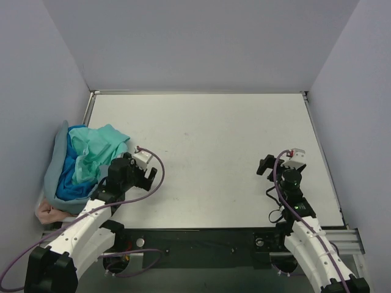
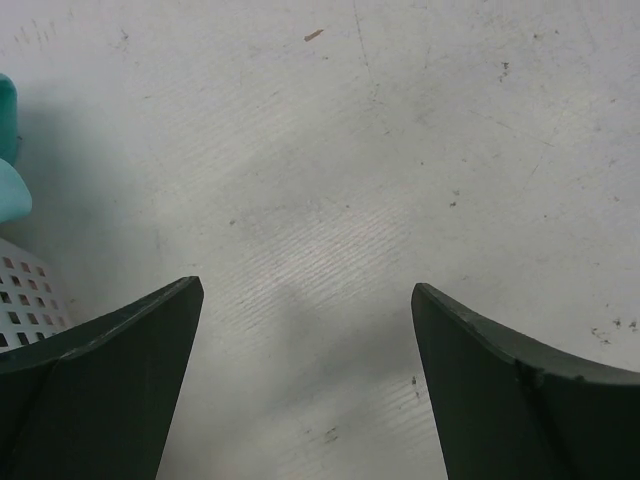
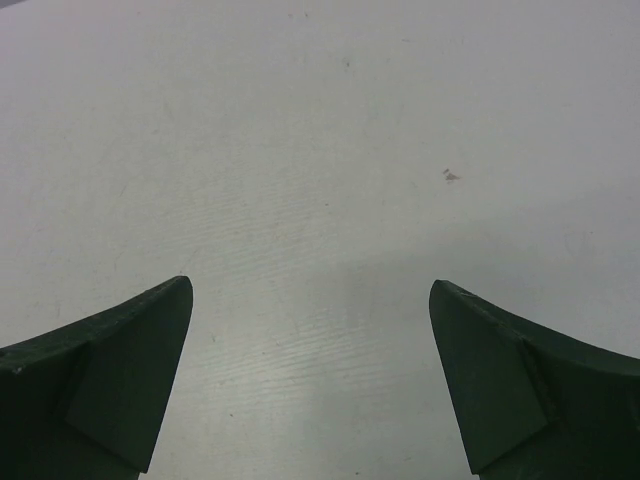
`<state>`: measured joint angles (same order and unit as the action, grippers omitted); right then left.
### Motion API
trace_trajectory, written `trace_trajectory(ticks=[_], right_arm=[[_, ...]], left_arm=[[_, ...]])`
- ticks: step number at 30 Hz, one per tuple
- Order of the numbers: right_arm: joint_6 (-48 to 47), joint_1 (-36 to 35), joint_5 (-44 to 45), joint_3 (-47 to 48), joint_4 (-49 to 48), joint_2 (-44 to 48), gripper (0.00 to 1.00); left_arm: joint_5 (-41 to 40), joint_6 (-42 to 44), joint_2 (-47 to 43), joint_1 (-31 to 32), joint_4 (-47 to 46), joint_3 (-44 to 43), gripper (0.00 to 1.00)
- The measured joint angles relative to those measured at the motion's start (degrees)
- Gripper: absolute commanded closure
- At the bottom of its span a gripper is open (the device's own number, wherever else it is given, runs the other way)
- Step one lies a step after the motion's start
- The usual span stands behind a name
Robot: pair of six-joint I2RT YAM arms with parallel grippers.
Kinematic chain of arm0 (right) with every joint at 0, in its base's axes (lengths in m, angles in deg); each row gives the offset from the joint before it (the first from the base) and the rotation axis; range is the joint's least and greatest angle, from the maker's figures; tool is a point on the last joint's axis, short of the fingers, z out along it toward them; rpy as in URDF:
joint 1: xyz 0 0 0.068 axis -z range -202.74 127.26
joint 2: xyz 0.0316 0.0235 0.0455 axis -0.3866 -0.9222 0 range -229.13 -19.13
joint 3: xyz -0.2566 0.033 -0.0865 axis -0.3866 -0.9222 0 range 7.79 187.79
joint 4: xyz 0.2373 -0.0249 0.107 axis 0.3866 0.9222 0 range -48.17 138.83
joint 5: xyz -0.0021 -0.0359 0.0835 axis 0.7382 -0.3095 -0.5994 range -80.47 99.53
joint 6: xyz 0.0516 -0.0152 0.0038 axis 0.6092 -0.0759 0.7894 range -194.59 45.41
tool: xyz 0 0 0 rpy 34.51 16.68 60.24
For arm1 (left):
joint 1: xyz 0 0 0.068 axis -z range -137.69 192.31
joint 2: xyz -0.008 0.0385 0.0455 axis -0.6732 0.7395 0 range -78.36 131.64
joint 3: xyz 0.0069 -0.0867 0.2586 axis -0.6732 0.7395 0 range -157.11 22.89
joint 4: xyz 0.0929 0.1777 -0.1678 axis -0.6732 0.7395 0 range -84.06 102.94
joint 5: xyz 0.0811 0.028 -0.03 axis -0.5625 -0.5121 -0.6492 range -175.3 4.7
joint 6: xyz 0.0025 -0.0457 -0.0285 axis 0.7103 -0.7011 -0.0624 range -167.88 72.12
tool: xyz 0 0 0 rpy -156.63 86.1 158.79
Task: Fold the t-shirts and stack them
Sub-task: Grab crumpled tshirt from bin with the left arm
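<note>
The left gripper [image 1: 148, 178] has its jaws wide apart with nothing between them, only bare table [image 1: 232, 128] beneath. The t-shirts [image 1: 82, 168] lie in one crumpled heap just to its left: the teal-green one [image 1: 101, 146] on top, the bright blue one [image 1: 68, 180] under it, the grey-blue one [image 1: 54, 162] wrapped around, and a pink edge [image 1: 49, 212] at the near side. The right gripper [image 1: 266, 166] is also open and empty, well apart from the heap. The danger, I think, is a pinch that takes several layers together. Because the shirts are tangled, pulling one may drag the whole heap.
</note>
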<state>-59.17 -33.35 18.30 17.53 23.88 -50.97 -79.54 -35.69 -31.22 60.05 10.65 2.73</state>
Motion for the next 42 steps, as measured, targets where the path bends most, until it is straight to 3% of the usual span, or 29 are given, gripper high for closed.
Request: trace_trajectory(ticks=[4, 7, 12, 15, 19, 21, 24, 30, 38, 40, 42], right_arm=[[2.9, 0.0, 0.0, 0.2, 1.3, 2.8, 0.0], [4.9, 0.0, -0.9, 4.0, 5.3, 4.0, 0.0], [6.1, 0.0, -9.4, 16.6, 7.3, 1.3, 0.0], [6.0, 0.0, -16.8, 26.8, 8.9, -4.0, 0.02], [5.8, -0.3, -26.2, 37.4, 11.6, -12.7, 0.05], [5.7, -1.1, -29.3, 40.1, 13.1, -16.1, 0.06], [5.1, -3.2, -31.8, 41.3, 15.3, -20.2, 0.06], [3.3, -6.7, -32.9, 41.3, 17.4, -23.5, 0.06], [0.3, -10.2, -32.7, 45.7, 20.2, -29.0, 0.07], [-0.6, -11.0, -32.1, 46.4, 20.6, -29.9, 0.07], [-1.0, -11.6, -31.5, 46.4, 21.4, -29.9, 0.07]], left_arm=[[-0.7, -2.7, 0.0, -0.8, 1.9, -3.1, 0.03], [-0.4, -2.7, 0.6, -2.3, 5.5, -10.4, 0.03], [1.0, -2.7, 5.8, -4.4, 15.8, -29.1, 0.07], [1.0, -2.7, 13.8, -6.7, 26.6, -44.0, 0.13], [0.2, -2.4, 26.5, -15.1, 39.0, -64.0, 0.13], [0.3, -2.3, 30.9, -23.3, 42.0, -69.9, 0.11], [-5.6, -0.6, 32.9, -31.8, 44.9, -70.4, 0.06], [-14.9, 5.0, 36.2, -31.7, 45.8, -63.8, 0.07], [-4.8, 6.0, 46.2, -29.5, 44.5, -65.0, 0.14], [-4.0, 6.0, 48.0, -28.6, 44.2, -66.0, 0.19], [-3.9, 6.0, 50.5, -28.4, 44.2, -67.4, 0.32]])
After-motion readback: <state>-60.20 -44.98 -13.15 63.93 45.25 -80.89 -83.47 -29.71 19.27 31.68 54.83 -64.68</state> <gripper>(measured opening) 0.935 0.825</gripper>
